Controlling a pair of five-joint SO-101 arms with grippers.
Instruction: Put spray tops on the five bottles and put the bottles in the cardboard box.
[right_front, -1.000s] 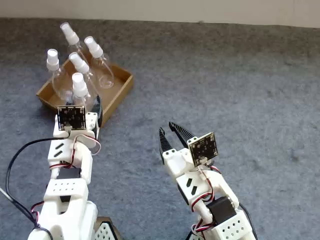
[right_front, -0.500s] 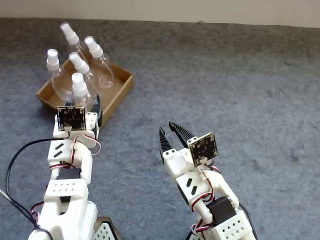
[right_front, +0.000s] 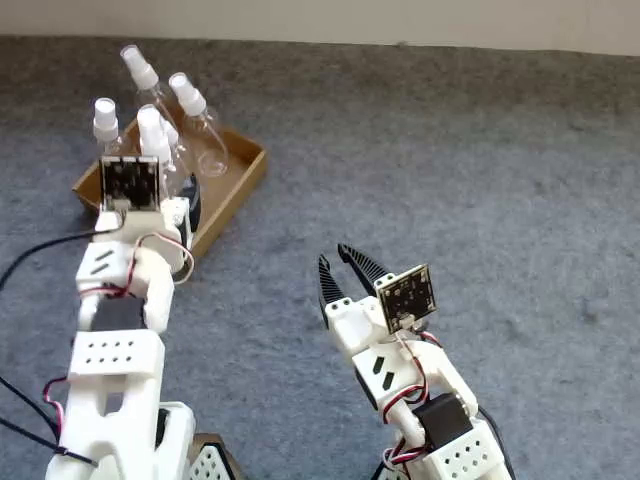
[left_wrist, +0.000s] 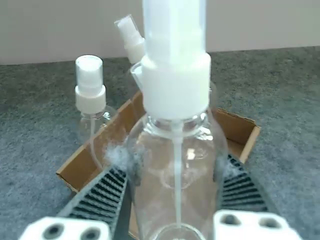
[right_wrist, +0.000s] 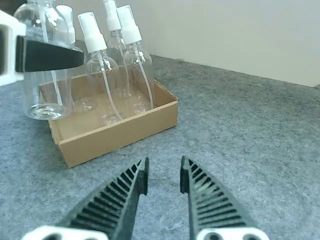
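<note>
- My left end effector (left_wrist: 172, 169) is closed on the held bottle (left_wrist: 172, 140), with one ribbed black finger pressed against each side of its clear, round body.
- The held bottle stands upright in the grip. A white spray top (left_wrist: 175, 85) sits on its neck, and a thin dip tube runs straight down inside.
- In the high view the held bottle is over the near end of the cardboard box (right_front: 235, 185). I cannot tell whether its base touches the box floor.
- The four other bottles (right_wrist: 100, 67) stand close together inside the cardboard box, each with a white spray top on.
- The cardboard box is a shallow, open brown tray. It lies on the grey, fibrous desk (right_front: 450, 150), on the left side ahead of my left arm.
- My right end effector (right_wrist: 163, 172) has its fingers parted by a narrow gap and grips nothing. It sits above bare desk, well apart from the cardboard box, with its ribbed fingers pointing toward the box.
- Writing: the bottle walls that show are clear and see-through, and the box walls that show are plain brown. The marks on the black board (right_front: 408, 293) at my right wrist are too small to read.
</note>
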